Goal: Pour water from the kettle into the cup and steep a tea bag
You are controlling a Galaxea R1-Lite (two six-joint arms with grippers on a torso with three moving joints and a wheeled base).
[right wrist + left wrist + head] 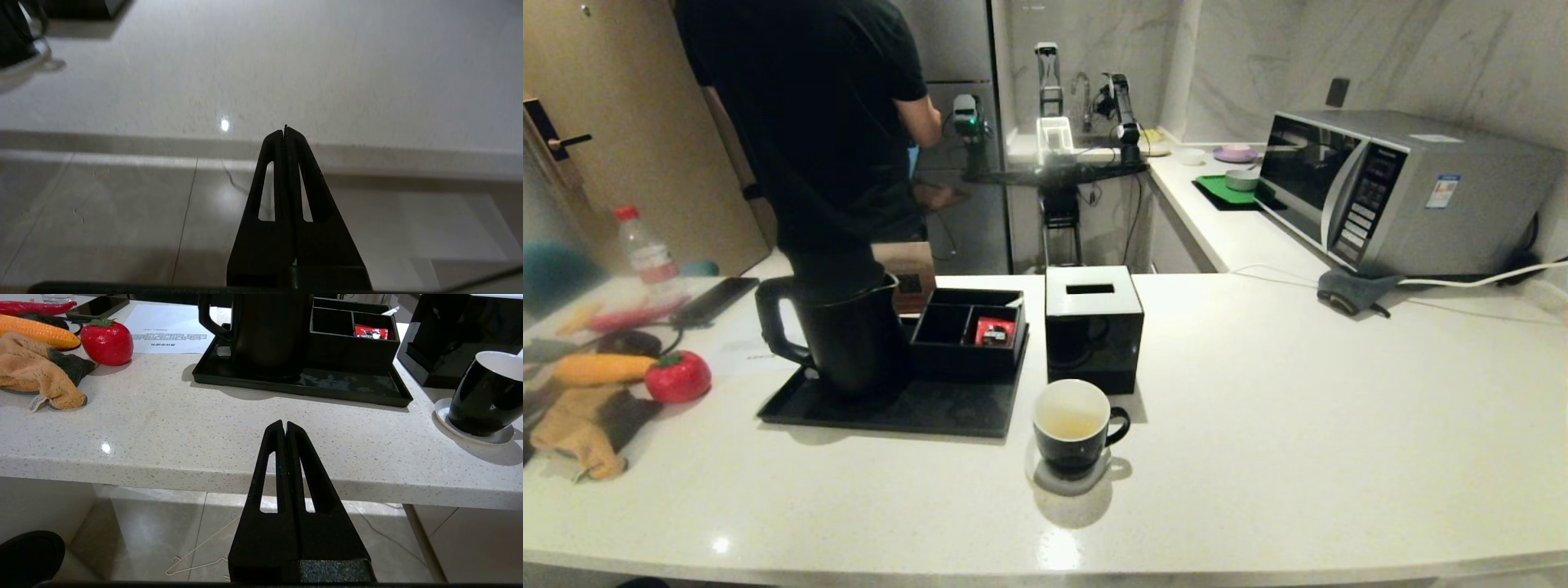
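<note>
The tall black kettle (845,335) (269,332) stands on a black tray (947,408) (347,386), handle to the left. The black cup (1072,429) (486,398) with a white inside rests on a white coaster in front of the tissue box; a pale yellowish film lies at its bottom. No tea bag or water shows in the cup. My left gripper (284,424) is shut and empty, held above the counter's front edge, out of the head view. My right gripper (284,130) is also shut and empty, high by the counter edge to the right of the cup (16,36).
On the tray a black divided organiser (968,327) (351,332) holds a small red packet (995,331) (370,332). A black cube tissue box (1092,327) stands behind the cup. A red toy tomato (678,376), corn and a cloth (36,377) lie left. A microwave (1396,192) sits at the back right; a person (825,122) stands behind.
</note>
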